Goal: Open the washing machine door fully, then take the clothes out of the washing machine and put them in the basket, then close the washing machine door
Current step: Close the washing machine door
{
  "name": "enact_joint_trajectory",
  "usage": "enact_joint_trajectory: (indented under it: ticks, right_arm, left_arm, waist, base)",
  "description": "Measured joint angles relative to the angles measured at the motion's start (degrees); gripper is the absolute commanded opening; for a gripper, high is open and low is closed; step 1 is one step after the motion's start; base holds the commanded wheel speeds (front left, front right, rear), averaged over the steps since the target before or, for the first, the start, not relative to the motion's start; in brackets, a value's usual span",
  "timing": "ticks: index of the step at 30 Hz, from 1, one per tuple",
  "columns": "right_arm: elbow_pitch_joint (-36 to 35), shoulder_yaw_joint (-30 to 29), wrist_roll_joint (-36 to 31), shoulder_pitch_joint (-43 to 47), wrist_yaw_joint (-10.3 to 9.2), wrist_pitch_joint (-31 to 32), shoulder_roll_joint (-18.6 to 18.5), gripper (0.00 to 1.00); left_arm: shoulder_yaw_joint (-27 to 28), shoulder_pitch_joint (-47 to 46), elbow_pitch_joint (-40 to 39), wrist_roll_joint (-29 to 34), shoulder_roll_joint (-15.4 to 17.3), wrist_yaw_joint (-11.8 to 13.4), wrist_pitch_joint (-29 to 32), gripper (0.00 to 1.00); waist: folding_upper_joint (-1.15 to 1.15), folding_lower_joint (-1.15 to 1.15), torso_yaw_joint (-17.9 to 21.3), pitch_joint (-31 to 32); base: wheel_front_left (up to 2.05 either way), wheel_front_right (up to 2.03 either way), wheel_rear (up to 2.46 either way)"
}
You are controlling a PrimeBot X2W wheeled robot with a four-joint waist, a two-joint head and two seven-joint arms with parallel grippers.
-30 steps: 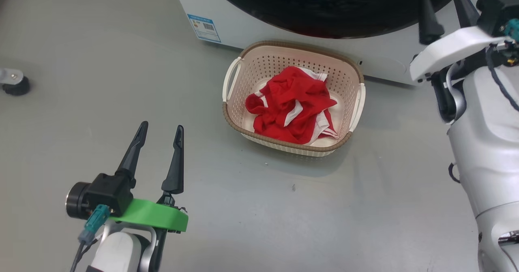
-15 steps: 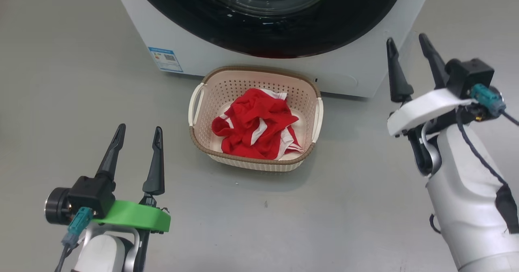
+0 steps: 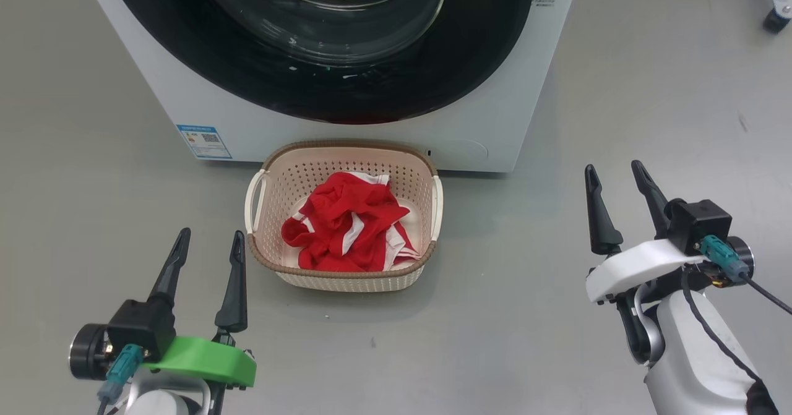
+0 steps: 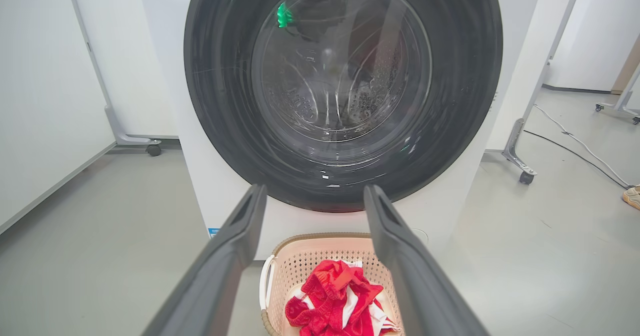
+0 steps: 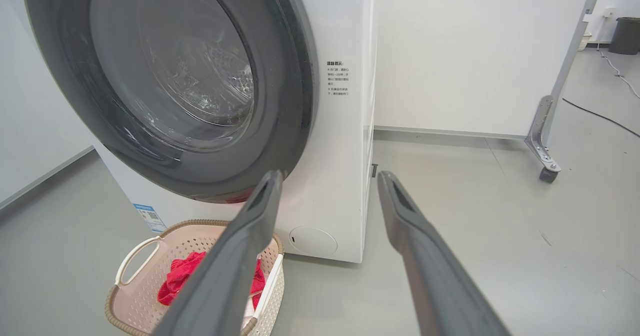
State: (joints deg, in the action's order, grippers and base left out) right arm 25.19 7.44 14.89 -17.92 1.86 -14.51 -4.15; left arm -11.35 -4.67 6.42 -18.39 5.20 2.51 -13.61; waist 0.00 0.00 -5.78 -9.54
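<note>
My right pincer is coming back down from beside the washing machine door to hang low at my right side. My head is pulling back too, so the whole scene is sliding in the head view rather than the things themselves moving.

Nearest to me, both pincers are standing with their fingers apart and gripping nothing. My left pincer is hovering low on my left, near the basket but not touching it. I am keeping both arms wide of the middle, I judge, because nothing there is calling for a hold.

Between them the basket is sitting on the grey floor, just in front of the foot of the washing machine, probably so that the carry from the drum is short. The clothes are lying crumpled inside it, below the brown rim, with nothing trailing over the edge.

Beyond, the door is lying flush against the white front. Through its glass bowl the wrist views are showing bare perforated steel and no red. To me the door looks shut and the job is looking finished.
</note>
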Motion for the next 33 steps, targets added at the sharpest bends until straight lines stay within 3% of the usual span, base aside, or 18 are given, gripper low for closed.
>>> enact_joint_trajectory:
  ticks: [17,33]
  right_arm:
    - [-6.65,0.33,-0.59,12.84,-1.46,0.0,0.65,1.0]
    - [-9.95,1.44,-0.57,19.21,-2.0,0.0,0.9,1.0]
  left_arm:
    - [0.11,5.69,0.59,-0.51,0.42,0.75,2.54,1.0]
    - [-0.24,8.83,-0.62,-0.6,0.71,1.24,4.04,1.0]
  waist:
    - [0.0,0.0,3.78,6.18]
    - [0.0,0.0,4.6,9.89]
  base:
    - [0.0,0.0,0.0]
    - [0.0,0.0,0.0]
